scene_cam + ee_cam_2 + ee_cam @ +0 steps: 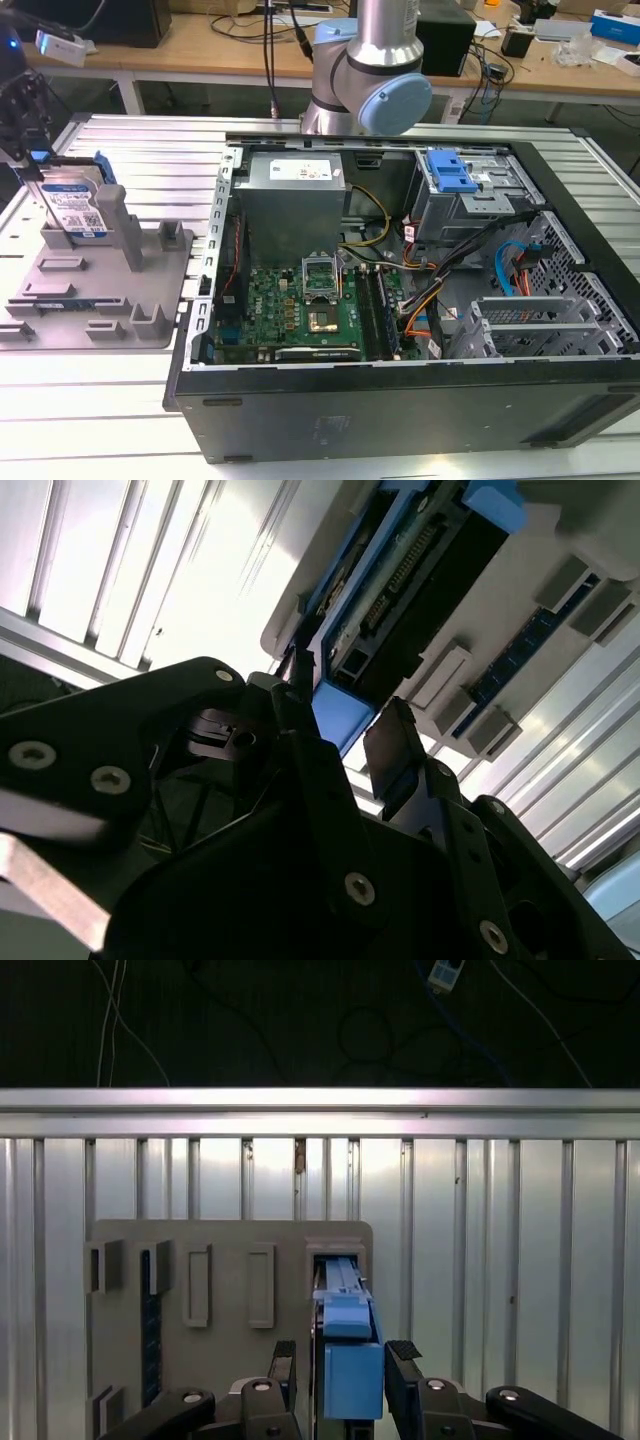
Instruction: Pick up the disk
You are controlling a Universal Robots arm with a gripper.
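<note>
An open computer case point(400, 400) sits on the ribbed metal table point(130, 150), with a grey holder point(150, 270) just beside it on the exterior view's left. The disk point(78, 212) stands on edge in one of the holder's slots. In the first wrist view the gripper point(344, 1350) straddles the disk's blue edge, fingers point(403, 1355) spread slightly wider than it; they seem not to clamp it.

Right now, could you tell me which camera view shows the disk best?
The exterior view: the disk stands upright in the grey holder, label facing the camera. The first wrist view shows its blue-railed edge; the second wrist view, its connector end.
</note>
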